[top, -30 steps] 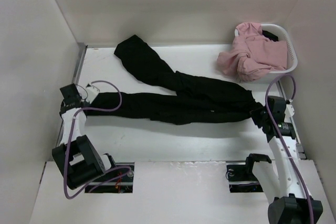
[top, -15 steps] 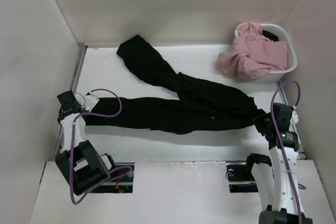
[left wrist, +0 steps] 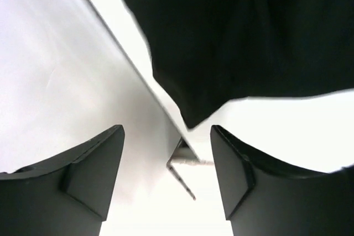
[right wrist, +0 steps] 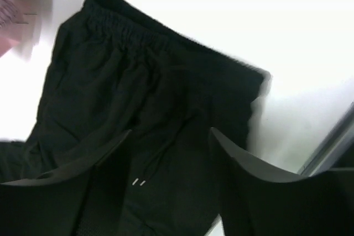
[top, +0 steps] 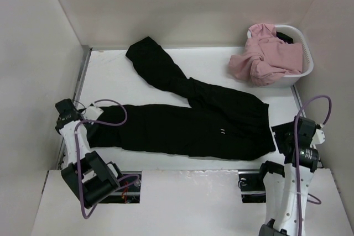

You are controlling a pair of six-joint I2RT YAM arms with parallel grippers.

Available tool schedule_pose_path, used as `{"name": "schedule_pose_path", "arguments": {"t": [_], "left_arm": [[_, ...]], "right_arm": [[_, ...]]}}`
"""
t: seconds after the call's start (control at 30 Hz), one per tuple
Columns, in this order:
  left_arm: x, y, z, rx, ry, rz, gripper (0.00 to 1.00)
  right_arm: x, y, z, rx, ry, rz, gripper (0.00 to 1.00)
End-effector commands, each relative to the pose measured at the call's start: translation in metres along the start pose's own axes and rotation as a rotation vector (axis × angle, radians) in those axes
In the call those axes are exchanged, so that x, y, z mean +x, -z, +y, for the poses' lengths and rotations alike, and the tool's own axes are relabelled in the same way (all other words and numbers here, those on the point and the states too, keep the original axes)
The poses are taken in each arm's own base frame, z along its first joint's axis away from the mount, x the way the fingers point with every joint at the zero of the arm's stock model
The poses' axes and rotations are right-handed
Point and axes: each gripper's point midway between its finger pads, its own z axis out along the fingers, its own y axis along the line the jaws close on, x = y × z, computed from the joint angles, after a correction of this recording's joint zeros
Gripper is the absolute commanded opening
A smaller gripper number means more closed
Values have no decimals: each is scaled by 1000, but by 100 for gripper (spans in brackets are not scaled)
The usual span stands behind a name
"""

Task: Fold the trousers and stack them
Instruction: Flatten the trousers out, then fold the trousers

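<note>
Top view: the black trousers (top: 188, 125) lie spread on the counter (top: 221, 64), with the waistband beside my right gripper (top: 279, 136), one hem at my left gripper (top: 88, 121) and the other leg angled far-left. Left wrist: left gripper (left wrist: 166, 132) released, empty, hem just beyond. Right wrist: right gripper (right wrist: 170, 134) released, waistband ahead.

The white desk (top: 215, 62) carries a white basket (top: 307, 64) in its far right corner and black trousers (top: 182, 128) spread flat, the waistband lying near the basket on its near side, one leg running straight left from there, the other slanting away to the far left.
</note>
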Motion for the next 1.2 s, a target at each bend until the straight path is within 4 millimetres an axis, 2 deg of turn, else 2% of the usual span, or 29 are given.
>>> {"name": "schedule_pose_path", "arguments": {"t": [0.0,0.1,0.2,0.3,0.43,0.5,0.57,0.7,0.77,0.83,0.93,1.03,1.1,1.17], "left_arm": [[-12,26,40,-69,-1,-55,64],[-31,37,74,-117,43,-118,67],[-54,18,80,-46,114,-157,67],[-77,-21,74,47,207,-157,64],[-97,-56,55,124,270,-133,61],[-101,-70,45,135,258,-120,61],[-100,-85,46,98,252,-93,61],[-91,-108,86,-95,286,-11,61],[-92,-103,104,-164,297,-10,61],[-102,-83,117,-205,300,-55,64],[-138,-33,140,-262,280,-190,68],[-203,16,153,-244,240,-386,71],[-258,26,141,-158,200,-469,71],[-316,22,123,-61,188,-522,71]], "right_arm": [[-23,23,9,-13,-13,-84,63],[-41,37,17,-37,-21,-155,64],[-49,35,34,-83,6,-177,65],[-28,16,58,-163,61,-73,64],[11,-15,69,-166,129,48,55],[26,-25,67,-149,128,76,56],[40,-39,54,-83,121,102,56],[46,-63,21,55,136,94,58],[37,-70,8,114,126,54,59],[26,-71,9,121,111,21,59],[-1,-61,38,25,129,-58,59],[-24,-55,72,-47,229,-129,64],[-32,-63,86,-55,295,-136,69],[-37,-75,97,-56,321,-136,73]]}}
